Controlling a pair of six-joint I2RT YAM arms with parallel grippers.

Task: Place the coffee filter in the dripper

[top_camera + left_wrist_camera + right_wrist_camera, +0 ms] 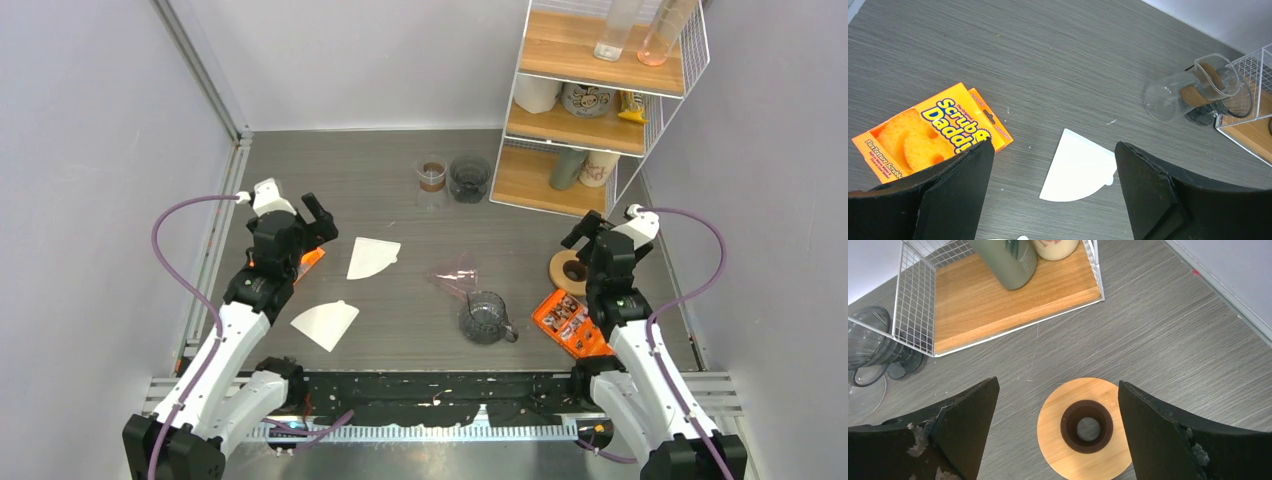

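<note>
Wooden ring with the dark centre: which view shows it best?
Right wrist: the wooden ring lies large and almost whole, seen from above. Top external shows it small, partly behind the right arm. Left wrist misses it.

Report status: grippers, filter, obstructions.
Left gripper, right gripper open, empty. Far filter, near filter flat on table, untouched. Dark dripper holds no filter. Nothing on either filter.

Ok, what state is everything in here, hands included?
Left hand: open, empty.
Right hand: open, empty.
Far filter: lying flat, folded.
Near filter: lying flat, folded.
Clear dripper: lying on its side.
Near dark dripper: upright, no filter inside.
</note>
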